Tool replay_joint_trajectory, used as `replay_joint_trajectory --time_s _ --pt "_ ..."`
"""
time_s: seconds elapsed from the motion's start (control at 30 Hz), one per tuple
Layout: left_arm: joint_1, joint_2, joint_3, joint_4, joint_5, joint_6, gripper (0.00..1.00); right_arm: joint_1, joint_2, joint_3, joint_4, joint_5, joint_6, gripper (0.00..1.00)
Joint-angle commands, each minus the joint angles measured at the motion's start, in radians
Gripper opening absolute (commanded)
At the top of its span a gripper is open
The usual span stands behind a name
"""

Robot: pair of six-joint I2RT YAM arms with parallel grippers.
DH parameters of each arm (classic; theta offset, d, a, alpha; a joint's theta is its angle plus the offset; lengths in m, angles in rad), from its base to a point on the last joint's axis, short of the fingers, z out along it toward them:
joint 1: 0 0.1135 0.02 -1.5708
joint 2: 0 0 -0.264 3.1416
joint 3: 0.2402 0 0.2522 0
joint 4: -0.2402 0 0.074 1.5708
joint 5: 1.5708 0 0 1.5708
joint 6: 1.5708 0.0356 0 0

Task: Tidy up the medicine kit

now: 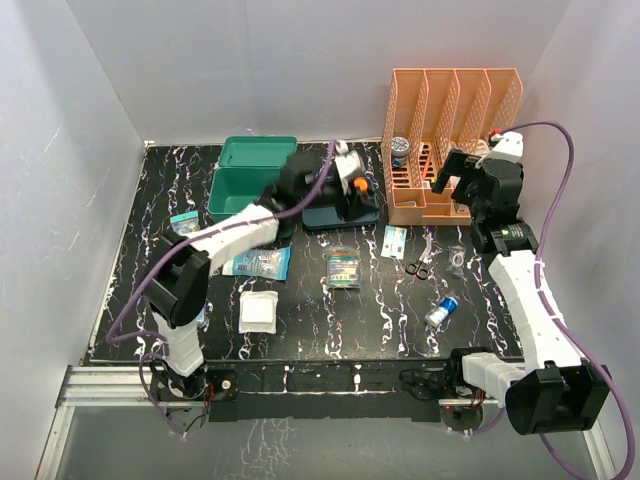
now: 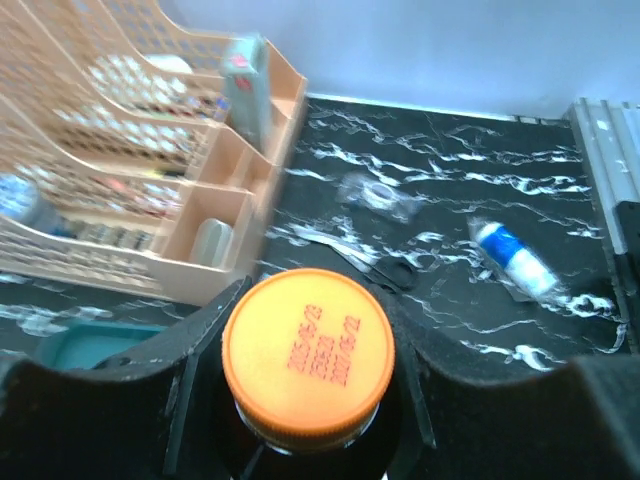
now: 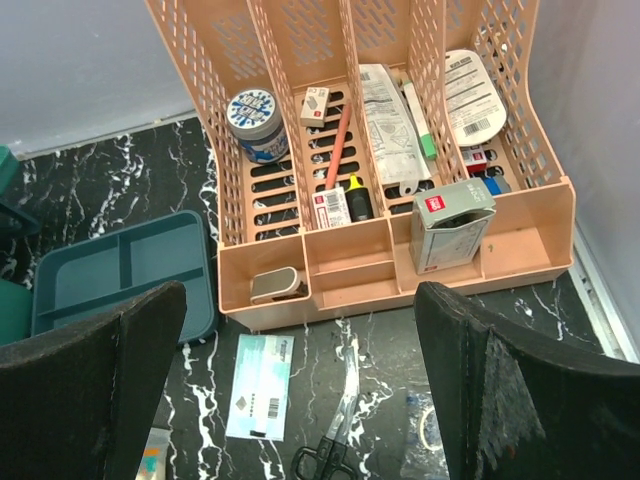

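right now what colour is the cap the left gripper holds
Orange cap, clearest in the left wrist view.

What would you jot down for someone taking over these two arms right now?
Left gripper: shut on orange-capped bottle, over the dark tray.
Right gripper: open, empty, facing the orange rack.
Medicine kit: back left, lid open; visible part looks empty.
To do: pack the bottle, then loose packets, scissors, small blue bottle.

Smooth plastic medicine kit (image 1: 245, 185) — matt slotted plastic rack (image 1: 455, 95) — marbled table (image 1: 330, 330).
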State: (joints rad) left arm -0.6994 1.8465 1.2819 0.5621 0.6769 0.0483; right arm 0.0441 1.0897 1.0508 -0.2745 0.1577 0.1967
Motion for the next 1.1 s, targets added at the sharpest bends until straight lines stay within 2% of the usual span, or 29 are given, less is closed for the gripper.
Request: replay_joint_trajectory --time_s 0.0,0.03,0.07,0.17,0.23,0.3,0.37,0.53,0.87,1.07 --pt "0.140 -0.039 0.327 -0.793 0.203 0.400 0.31 -0.004 -0.069 -0.048 0.164 0.013 0.066 0.98" --pt "0.173 -0.007 0.415 -1.027 0.203 0.522 0.31 -0.004 -0.082 -0.063 0.177 0.018 0.076 0.98" --pt "0.203 0.026 0.501 -1.183 0.192 0.631 0.31 -0.003 -0.095 -0.082 0.187 0.026 0.085 0.98" --pt "0.284 0.163 0.754 -1.560 0.113 0.920 0.30 -0.004 -0.141 -0.133 0.202 0.047 0.116 0.98" --pt "0.317 0.263 0.919 -1.739 0.041 1.059 0.26 -0.003 -0.173 -0.156 0.201 0.060 0.126 0.98" --pt "0.344 0.341 1.043 -1.847 -0.045 1.148 0.24 -0.003 -0.209 -0.168 0.186 0.074 0.130 0.98" --pt "0.361 0.386 1.120 -1.897 -0.111 1.212 0.23 -0.003 -0.235 -0.173 0.163 0.095 0.123 0.98" --pt "0.381 0.376 1.086 -1.925 -0.240 1.381 0.23 -0.004 -0.292 -0.175 0.107 0.142 0.106 0.98" --pt "0.396 0.357 1.060 -1.993 -0.388 1.506 0.23 -0.003 -0.374 -0.226 0.053 0.164 0.131 0.98" --pt "0.397 0.360 1.011 -1.961 -0.457 1.527 0.23 -0.004 -0.409 -0.251 0.044 0.166 0.148 0.98"
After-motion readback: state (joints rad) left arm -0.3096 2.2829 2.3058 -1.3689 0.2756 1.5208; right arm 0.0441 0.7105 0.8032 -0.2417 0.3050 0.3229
